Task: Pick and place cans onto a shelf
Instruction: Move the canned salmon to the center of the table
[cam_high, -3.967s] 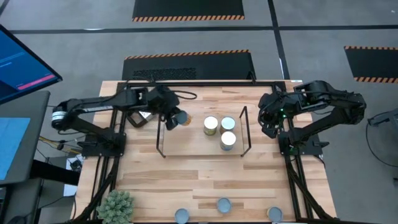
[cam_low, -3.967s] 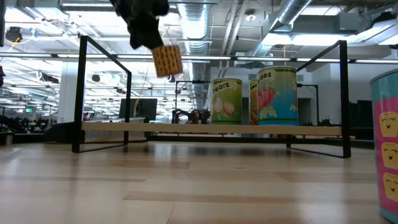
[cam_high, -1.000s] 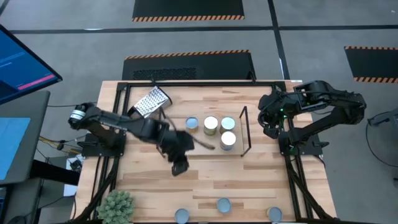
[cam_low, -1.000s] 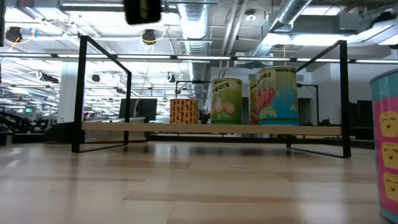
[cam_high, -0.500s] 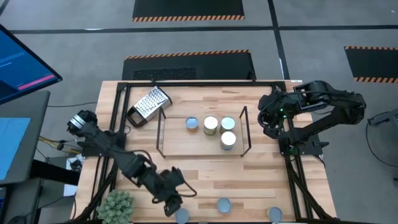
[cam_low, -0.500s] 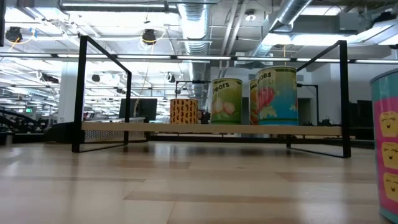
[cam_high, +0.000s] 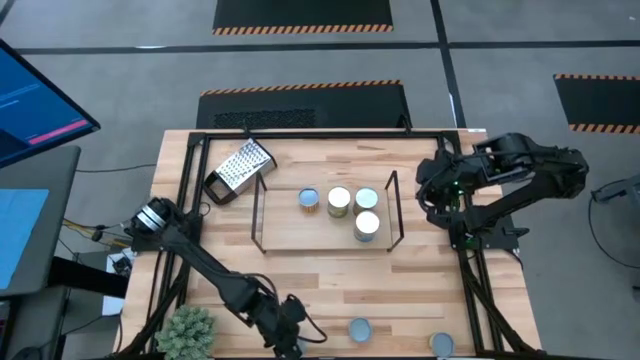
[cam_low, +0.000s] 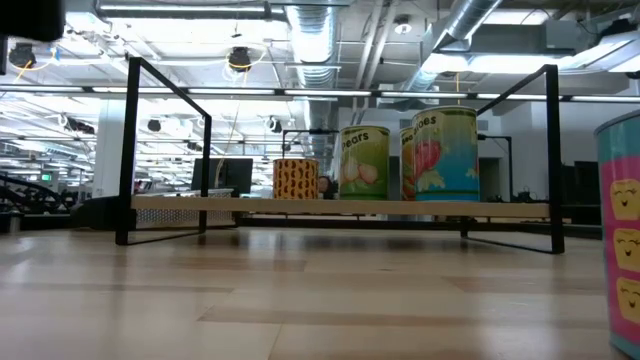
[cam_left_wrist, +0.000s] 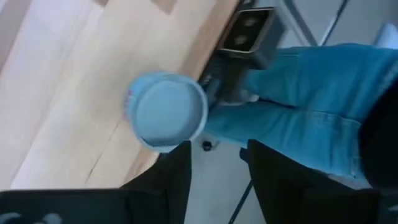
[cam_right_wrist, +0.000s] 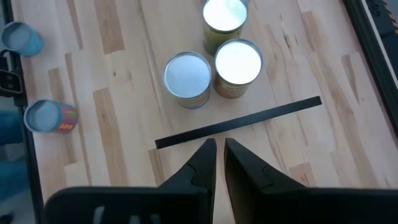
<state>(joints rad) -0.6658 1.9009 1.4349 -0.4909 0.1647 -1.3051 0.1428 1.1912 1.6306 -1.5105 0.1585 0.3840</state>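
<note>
My left claw (cam_high: 290, 343) hovers over a blue-lidded can (cam_left_wrist: 166, 112) at the table's near edge; the can stands just ahead of its spread, empty fingers (cam_left_wrist: 175, 169). Four cans stand on the shelf (cam_high: 262, 215). The right claw (cam_right_wrist: 216, 159) waits beside the shelf, fingers nearly together, holding nothing.

Readable labels on the shelf's cans

On the shelf (cam_low: 340, 208), the green can (cam_low: 364, 162) reads "pears". The taller can (cam_low: 446, 155) just beside it shows letters ending in "oes". The small orange can's (cam_low: 295, 179) print is illegible.
</note>
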